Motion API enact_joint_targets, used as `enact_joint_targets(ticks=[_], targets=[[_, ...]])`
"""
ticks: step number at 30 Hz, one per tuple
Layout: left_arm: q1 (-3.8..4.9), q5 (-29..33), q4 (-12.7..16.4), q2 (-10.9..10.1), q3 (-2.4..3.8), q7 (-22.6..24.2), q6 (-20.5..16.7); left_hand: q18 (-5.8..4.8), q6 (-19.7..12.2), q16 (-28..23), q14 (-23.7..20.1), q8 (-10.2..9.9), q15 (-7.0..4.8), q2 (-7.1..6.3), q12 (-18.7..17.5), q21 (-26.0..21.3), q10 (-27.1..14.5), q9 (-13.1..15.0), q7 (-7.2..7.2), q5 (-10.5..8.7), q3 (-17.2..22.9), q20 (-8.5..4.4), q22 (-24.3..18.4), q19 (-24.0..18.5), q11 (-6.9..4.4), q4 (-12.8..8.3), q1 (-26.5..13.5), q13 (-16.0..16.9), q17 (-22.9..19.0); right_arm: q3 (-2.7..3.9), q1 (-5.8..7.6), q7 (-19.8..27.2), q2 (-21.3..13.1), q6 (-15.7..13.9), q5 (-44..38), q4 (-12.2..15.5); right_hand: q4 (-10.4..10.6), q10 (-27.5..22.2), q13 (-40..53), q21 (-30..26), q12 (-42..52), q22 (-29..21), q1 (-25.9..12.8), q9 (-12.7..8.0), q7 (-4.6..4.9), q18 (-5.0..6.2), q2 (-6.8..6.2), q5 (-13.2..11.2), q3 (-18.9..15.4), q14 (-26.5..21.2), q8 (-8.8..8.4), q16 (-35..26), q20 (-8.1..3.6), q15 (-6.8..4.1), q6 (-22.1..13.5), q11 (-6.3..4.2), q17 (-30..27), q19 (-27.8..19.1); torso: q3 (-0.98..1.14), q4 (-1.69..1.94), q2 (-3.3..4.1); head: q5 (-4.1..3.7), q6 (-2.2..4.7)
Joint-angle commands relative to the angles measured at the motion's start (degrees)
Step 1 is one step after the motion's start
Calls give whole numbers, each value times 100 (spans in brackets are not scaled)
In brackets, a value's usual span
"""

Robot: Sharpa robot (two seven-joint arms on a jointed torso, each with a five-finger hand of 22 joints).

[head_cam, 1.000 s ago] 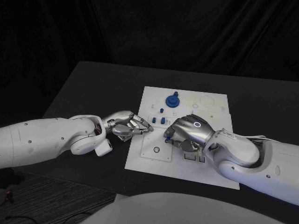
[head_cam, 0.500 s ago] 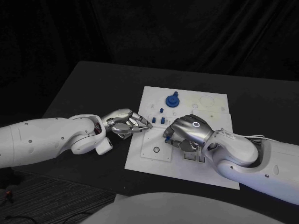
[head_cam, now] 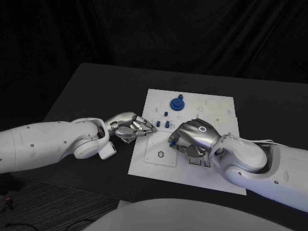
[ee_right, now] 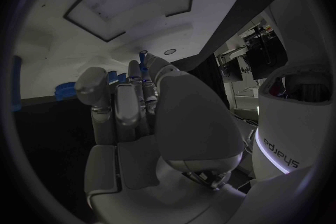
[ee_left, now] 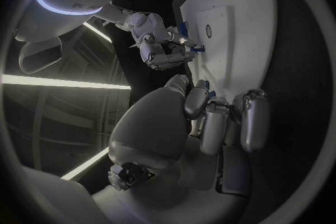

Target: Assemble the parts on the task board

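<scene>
Right hand (head_cam: 193, 136) grasps a small blue part (ee_right: 143, 59) in its fingers (ee_right: 133, 95), poised over the task board (head_cam: 213, 175). Left hand (head_cam: 131, 127) fingers curled beside the board edge; grasp cannot be told. Judged step: insertion. Next: align and press home.

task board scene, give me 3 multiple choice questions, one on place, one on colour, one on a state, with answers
1. Where does the big round part sit on the task board?
A. the far half
B. the near edge
C. off the board, on the table

2. What colour is that round part?
A. red
B. blue
C. yellow

3. How is the right hand placed?
A. raised high and clear of the board
B. lying on the bare table beside the board
C. over the middle of the board, fingers curled down

Answers: 1 A, it sits beyond both hands in the head view. 2 B, it shows plainly blue against the white board. 3 C, the head view shows it over the board's middle.
</scene>
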Motion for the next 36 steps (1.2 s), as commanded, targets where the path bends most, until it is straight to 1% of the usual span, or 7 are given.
enact_joint_targets(ticks=[1, 6, 18, 32, 35, 36], targets=[[-5, 12, -5, 22, 3, 51, 22, 86, 21, 15, 616, 14, -40, -46, 1420, -34, 1386, 6, -18, 26, 31, 12, 964, -41, -412, -8, -4, 2624, 1508, -1, -20, -114, -15, 55, -43, 29, -16, 23, -7, -32, -35, 682, 64, 3, 25, -3, -16, 9, 14, -30, -39, -29, 0, -7, -14, 20, -9, 7, 0, 1, -2, -5, -1], [-5, 12, -14, 32, 3, 34, 35, 88, 15, 15, 616, 8, -40, -45, 1420, -41, 1386, 5, -21, 28, 48, 12, 960, -50, -414, -6, -6, 2624, 1508, -1, -22, -113, -16, 41, -43, 40, -16, 23, -7, -32, -35, 682, 64, 3, 25, -3, -16, 9, 14, -30, -39, -29, 0, -7, -14, 20, -9, 7, -1, -3, -3, 10, -1], [-5, 12, -40, 58, 3, 5, 71, 94, 16, 15, 616, 6, -42, -39, 1420, -57, 1386, 5, -19, 31, 71, 11, 948, -75, -415, -3, -7, 2624, 1508, -1, -24, -113, 13, 57, -43, 27, -16, 23, -7, -32, -35, 682, 64, 3, 25, -3, -16, 9, 14, -30, -39, -29, 0, -7, -14, 20, -9, 7, 1, 2, 1, 4, -1], [-5, 12, -52, 81, 2, -1, 114, 96, 17, 15, 616, 5, -42, -37, 1420, -62, 1386, 6, -19, 32, 83, 11, 945, -82, -415, -2, -8, 2624, 1508, -1, -27, -147, 82, 229, -43, -60, 17, -80, -29, -193, -122, 647, -11, -25, 91, 16, -53, -77, 18, -90, -146, -106, 36, 47, -174, 87, -98, -70, 0, 2, 1, 4, -1], [-5, 12, -54, 84, 2, -5, 125, 96, 21, 15, 616, 6, -42, -33, 1420, -63, 1386, 7, -18, 33, 93, 11, 946, -82, -414, 1, -12, 2624, 1508, -1, -31, -147, 88, 235, -43, -65, 36, -148, -36, -242, -158, 636, -44, -49, 128, 21, -72, -104, 20, -113, -176, -127, 57, 75, -276, 120, -122, -96, 0, 2, 1, 14, -1], [-5, 12, -55, 86, 2, -8, 130, 96, 21, 15, 616, 6, -42, -33, 1420, -63, 1386, 7, -18, 33, 93, 11, 946, -82, -414, 1, -12, 2624, 1508, -1, -32, -146, 89, 234, -43, -67, 65, -288, -53, -307, -215, 622, -85, -124, 184, 27, -101, -148, 23, -140, -185, -150, 84, 126, -574, 163, -149, -129, 0, 1, 1, 16, -1]])
